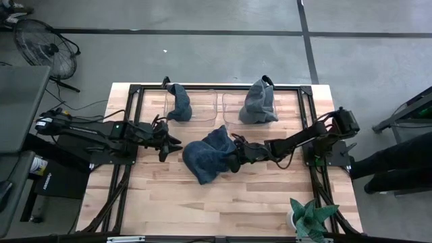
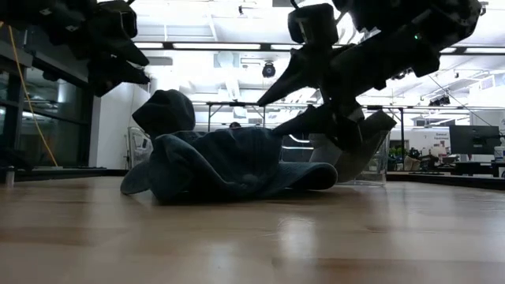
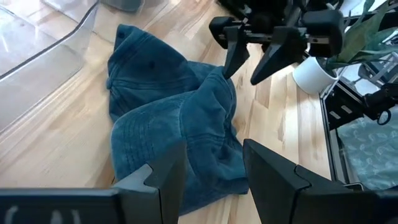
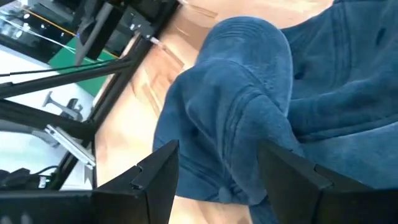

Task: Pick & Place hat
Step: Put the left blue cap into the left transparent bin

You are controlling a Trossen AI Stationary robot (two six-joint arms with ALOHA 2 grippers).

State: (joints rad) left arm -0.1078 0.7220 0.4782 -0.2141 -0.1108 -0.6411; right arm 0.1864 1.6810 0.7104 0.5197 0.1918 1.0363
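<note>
A crumpled blue hat (image 1: 208,156) lies on the wooden table's middle, and also shows in the low view (image 2: 229,166). My left gripper (image 1: 172,145) hovers open just left of it, looking across the hat (image 3: 168,118) between its fingers (image 3: 214,146). My right gripper (image 1: 236,154) is open at the hat's right edge. Its fingers stand on either side of a raised fold (image 4: 249,93), slanting down and pointing toward the table's left. The left wrist view shows it (image 3: 244,73) from the front. My right gripper straddles the raised fold (image 3: 219,81) at the hat's right edge, coming at a downward slant from the table's right. I cannot tell whether its fingers touch the cloth. The hat rests on the table.
Two clear bins stand at the far edge. A blue hat (image 1: 179,101) is draped over the left bin, a grey hat (image 1: 258,101) over the right one. A potted plant (image 1: 310,219) sits at the near right corner. Bare wood (image 1: 202,209) lies toward the near edge.
</note>
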